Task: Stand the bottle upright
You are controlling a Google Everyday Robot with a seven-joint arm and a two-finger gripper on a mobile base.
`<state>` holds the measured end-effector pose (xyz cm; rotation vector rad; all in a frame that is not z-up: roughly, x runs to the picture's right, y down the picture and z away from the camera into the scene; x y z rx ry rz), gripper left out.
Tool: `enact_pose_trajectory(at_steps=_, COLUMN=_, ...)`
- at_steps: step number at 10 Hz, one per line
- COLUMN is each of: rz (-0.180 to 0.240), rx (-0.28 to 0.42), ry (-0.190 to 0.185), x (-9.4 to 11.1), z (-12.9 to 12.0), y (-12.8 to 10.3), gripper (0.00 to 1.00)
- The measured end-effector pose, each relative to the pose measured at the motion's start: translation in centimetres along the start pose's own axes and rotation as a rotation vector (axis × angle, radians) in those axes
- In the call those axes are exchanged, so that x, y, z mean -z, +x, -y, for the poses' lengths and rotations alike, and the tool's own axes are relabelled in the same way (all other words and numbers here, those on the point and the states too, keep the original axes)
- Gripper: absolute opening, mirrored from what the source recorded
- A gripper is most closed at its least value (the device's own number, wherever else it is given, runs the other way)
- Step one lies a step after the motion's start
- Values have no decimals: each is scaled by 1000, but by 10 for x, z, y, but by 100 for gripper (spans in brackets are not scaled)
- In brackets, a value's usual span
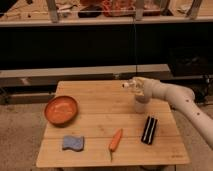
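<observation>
The white arm is reaching in from the right edge of the view, and its hand is hovering above the far right part of the wooden tabletop. A small cream-white shape, apparently the bottle, is sitting at the tip of the hand, lifted off the wood and lying roughly sideways, its pale end pointing left. The hand is appearing to grip it, though how firmly cannot be told. Just below the hand, a translucent white cup is standing upright on the tabletop, close under the wrist.

Toward the left side an orange bowl is resting on the wood. In front of it, near the front edge, a blue wavy sponge is lying flat. A carrot is lying near the front centre, its thin end pointing toward the front edge. To its right, a black oblong object with pale stripes is lying on the tabletop, in front of the cup and apart from it.
</observation>
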<state>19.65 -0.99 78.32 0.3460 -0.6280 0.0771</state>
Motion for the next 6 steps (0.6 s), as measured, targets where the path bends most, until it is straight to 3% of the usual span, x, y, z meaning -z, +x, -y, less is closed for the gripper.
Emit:
enact_pose_trajectory(at_steps=2, rz=30, rx=-37, ry=88, x=12, z=3, y=8, gripper=1)
enact_pose_trajectory(at_steps=6, rz=18, rx=-77, ry=80, x=26, z=5, y=13, gripper=1)
